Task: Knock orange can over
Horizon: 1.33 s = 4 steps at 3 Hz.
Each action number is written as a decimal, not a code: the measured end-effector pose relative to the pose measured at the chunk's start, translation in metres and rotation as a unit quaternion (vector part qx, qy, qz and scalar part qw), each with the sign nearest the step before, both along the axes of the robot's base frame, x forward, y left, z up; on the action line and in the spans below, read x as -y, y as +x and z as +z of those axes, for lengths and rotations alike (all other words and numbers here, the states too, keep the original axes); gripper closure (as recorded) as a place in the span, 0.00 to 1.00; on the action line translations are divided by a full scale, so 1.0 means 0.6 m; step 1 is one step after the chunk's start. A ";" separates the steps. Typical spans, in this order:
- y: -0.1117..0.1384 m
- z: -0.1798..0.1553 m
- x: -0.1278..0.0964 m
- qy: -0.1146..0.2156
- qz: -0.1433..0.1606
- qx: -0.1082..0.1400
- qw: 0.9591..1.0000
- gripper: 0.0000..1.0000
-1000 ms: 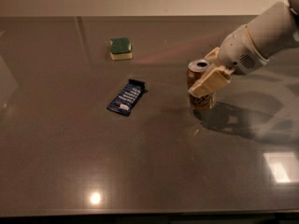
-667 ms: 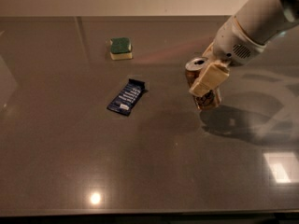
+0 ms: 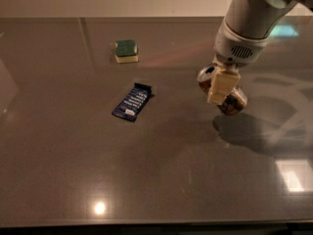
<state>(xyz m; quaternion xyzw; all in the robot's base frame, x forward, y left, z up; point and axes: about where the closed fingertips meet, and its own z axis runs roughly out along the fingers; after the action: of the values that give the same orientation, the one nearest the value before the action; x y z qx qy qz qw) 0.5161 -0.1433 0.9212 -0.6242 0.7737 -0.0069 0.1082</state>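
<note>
Worktop (image 3: 161,180): dark, glossy slab. It carries three small things, all in its far half.
Arm (image 3: 249,18): white, and it comes in over the far right corner. A second ago it reached in low from the right edge; now it stands steeper and closer to the can.
Hand (image 3: 220,93): cream-coloured, hanging under the wrist toward the right edge and pressed across the can's side. It is clamped on the can.
Orange can (image 3: 234,102): a second ago it stood upright. Now it leans hard, with its silver top turned up and to the left and its base swung toward the near right corner. Whether the base rests on the worktop is unclear.
Snack wrapper (image 3: 132,102): dark blue and flat, lying left of the can near the middle, unmoved.
Sponge (image 3: 126,50): green over yellow, near the far edge, unmoved.
Meaning: the tip is under way but probably not finished, since the can does not yet lie on its side.
</note>
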 end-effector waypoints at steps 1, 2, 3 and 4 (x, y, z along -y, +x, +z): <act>0.002 -0.021 0.017 -0.048 0.004 -0.015 0.999 0.84; 0.009 -0.040 0.027 -0.072 0.009 -0.028 0.997 0.61; 0.021 -0.058 0.027 -0.082 0.018 -0.039 0.996 0.38; 0.034 -0.074 0.022 -0.086 0.030 -0.048 0.995 0.14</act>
<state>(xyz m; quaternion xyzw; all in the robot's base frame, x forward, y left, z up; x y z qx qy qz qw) 0.5364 -0.1565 0.8767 -0.6540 0.7552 -0.0407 0.0171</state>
